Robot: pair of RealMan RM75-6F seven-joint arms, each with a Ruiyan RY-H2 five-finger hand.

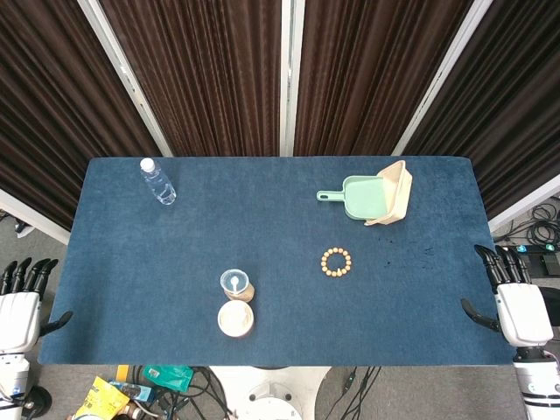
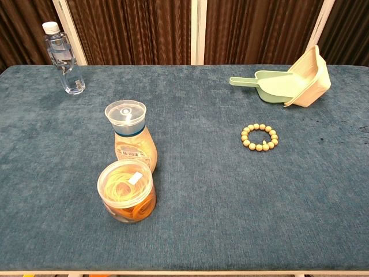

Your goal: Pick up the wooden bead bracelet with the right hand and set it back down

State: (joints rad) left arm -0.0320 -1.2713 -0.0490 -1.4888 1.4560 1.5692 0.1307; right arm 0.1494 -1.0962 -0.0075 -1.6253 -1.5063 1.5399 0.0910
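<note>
Wooden bead bracelet (image 1: 336, 262) lies flat on the blue tabletop (image 1: 131, 262), right of centre, untouched, nothing against it. Right robot hand (image 1: 514, 302) sits off the tabletop's right edge, holding nothing, fingers straight and side by side, thumb out toward the tabletop; well apart from the bracelet. Left robot hand (image 1: 21, 302) mirrors it off the left edge, also holding nothing, thumb out. Neither shows in the chest view. Green dustpan (image 1: 357, 196) with a beige open container sits beyond the bracelet. Jar with a clear lid (image 2: 127, 191) and a capped bottle (image 2: 131, 137) touch at front left; water bottle (image 1: 157, 181) stands at back left.
</note>
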